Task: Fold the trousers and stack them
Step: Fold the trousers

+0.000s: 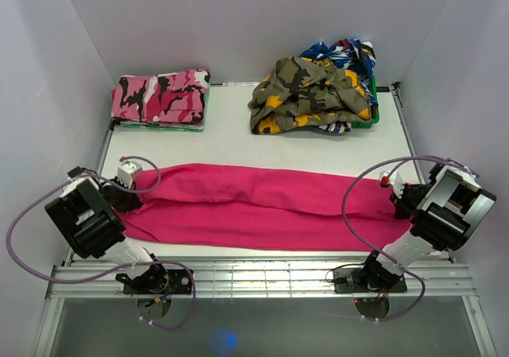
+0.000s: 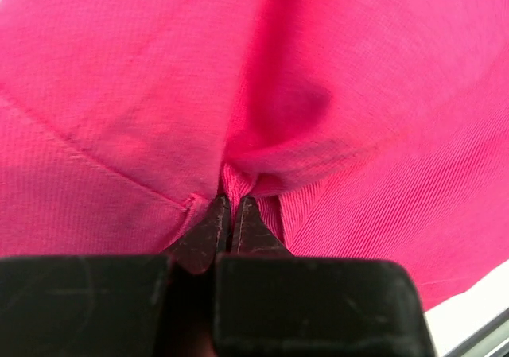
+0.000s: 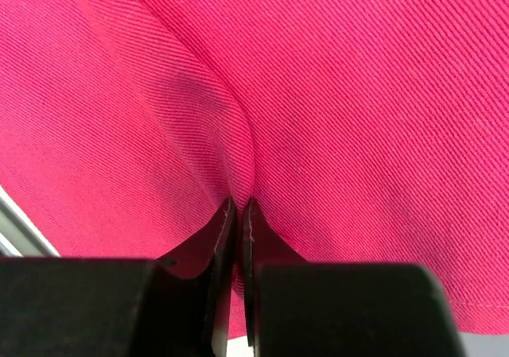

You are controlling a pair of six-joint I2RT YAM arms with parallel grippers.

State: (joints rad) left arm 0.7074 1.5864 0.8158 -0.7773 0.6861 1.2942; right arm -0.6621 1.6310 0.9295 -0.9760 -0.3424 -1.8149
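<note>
White table [image 1: 238,146] bore the trousers [image 1: 262,202], long axis L-R btwn your two pincers. Left gripper [image 2: 231,214] was clamped on a fabric fold at one end, right gripper [image 3: 240,212] likewise at the other. Cloth lay straight ahead of each, neither arm nearer.

The trousers [image 1: 262,202], plain magenta-pink, lie stretched sideways across the near part of the table [image 1: 231,146], legs together in one long band. A soft crease runs along the middle. Which end is the waist is hard to tell.
</note>
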